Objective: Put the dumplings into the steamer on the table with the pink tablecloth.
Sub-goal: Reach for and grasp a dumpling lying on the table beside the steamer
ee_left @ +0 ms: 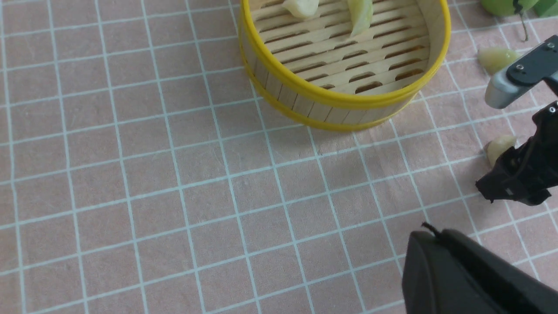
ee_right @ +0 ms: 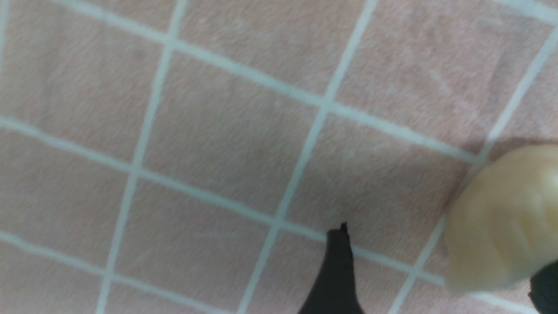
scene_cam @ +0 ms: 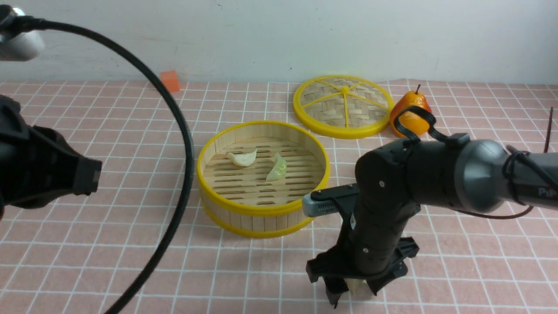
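A table (scene_cam: pixel 479 279) covered by a pink cloth (scene_cam: pixel 130 144) with a white grid is shown. A round bamboo steamer (scene_cam: pixel 261 218) is set at the middle of the table, and two dumplings (scene_cam: pixel 242 158) are lying on its slatted floor. Its woven lid (scene_cam: pixel 342 104) and an orange pear (scene_cam: pixel 407 114) are placed towards the far edge, to the right.

A third dumpling (ee_left: pixel 497 59) is seen on the cloth just beside the steamer's right side. A fourth dumpling (ee_right: pixel 497 218) lies close to the near edge, right of the steamer. The right gripper (scene_cam: pixel 355 291) is lowered over that fourth one with its jaws spread, one on each side, and nothing is pinched. The dumpling sits off-centre, close against one finger and well apart from the other. The left gripper (ee_left: pixel 431 248) is held above bare cloth to the left of the steamer, jaws pressed together and empty.

Judged from this, the dumpling could be shoved sideways or caught only by its end when the jaws are closed, then dropped short of the steamer. The cloth could also be snagged by the low fingertips, or the steamer's rim knocked during the carry
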You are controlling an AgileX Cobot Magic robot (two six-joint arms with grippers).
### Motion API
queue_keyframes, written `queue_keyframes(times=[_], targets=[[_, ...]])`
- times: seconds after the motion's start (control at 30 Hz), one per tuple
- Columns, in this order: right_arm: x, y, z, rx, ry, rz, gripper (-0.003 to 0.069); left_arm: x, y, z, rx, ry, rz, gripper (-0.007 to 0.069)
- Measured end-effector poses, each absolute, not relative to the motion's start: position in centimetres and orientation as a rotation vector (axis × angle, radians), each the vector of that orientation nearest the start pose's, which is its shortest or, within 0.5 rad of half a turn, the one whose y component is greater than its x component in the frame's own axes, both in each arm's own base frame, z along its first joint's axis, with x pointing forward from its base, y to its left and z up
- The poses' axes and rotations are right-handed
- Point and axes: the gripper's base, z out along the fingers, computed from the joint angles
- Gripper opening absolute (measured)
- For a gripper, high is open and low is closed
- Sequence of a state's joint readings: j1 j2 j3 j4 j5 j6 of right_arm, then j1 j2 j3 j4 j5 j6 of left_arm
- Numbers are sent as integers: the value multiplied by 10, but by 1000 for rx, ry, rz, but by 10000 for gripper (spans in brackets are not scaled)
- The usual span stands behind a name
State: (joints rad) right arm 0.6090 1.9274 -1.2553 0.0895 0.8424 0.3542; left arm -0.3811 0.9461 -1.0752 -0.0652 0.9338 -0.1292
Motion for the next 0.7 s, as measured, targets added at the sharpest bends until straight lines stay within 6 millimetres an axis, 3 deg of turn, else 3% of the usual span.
queue_keyframes(times=[0.3,0.4,0.6,0.63,0.7], targets=[[315,207,162,-138,2954,158,544,156,-67,394,267,2250,-353,-14],[316,207,161,-139,2956,156,511,156,-67,394,266,2243,-354,-14],[314,208,161,-235,2965,176,309,156,-68,394,266,2242,-355,-14],[313,210,161,-277,2972,202,220,156,-68,394,266,2241,-355,-14],[312,213,165,-353,2983,235,192,156,-68,394,266,2241,-355,-14]])
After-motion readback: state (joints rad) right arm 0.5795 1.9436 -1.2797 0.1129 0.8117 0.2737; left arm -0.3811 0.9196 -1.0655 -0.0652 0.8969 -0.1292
